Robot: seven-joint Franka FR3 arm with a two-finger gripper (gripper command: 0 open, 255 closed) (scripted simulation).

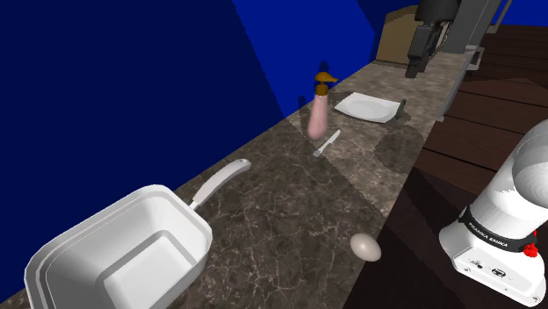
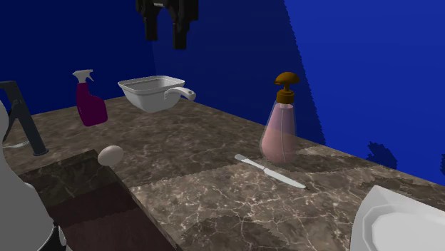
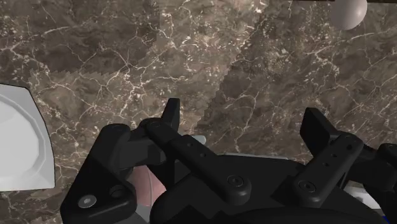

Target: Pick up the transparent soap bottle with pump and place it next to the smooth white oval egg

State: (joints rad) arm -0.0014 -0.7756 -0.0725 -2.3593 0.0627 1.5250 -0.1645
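Shoulder view: gripper (image 1: pixel 420 61) hangs high, fingers spread, empty. Upright soap bottle (image 1: pixel 319 110) stands below, toward this view's left.

White lettering "FRANKA EMIKA" sat on the black band (image 1: pixel 488 230) round the arm's base (image 1: pixel 493 262). It was small, just legible in the shoulder view.

the egg (image 3: pixel 350 11) is cut off by the top edge of the wrist view. most of the soap bottle (image 3: pixel 151 186) hides behind the gripper (image 3: pixel 243 111); just a pink bit shows. the plate (image 2: pixel 399 228) at the worktop's end runs off the second exterior view's lower right corner.
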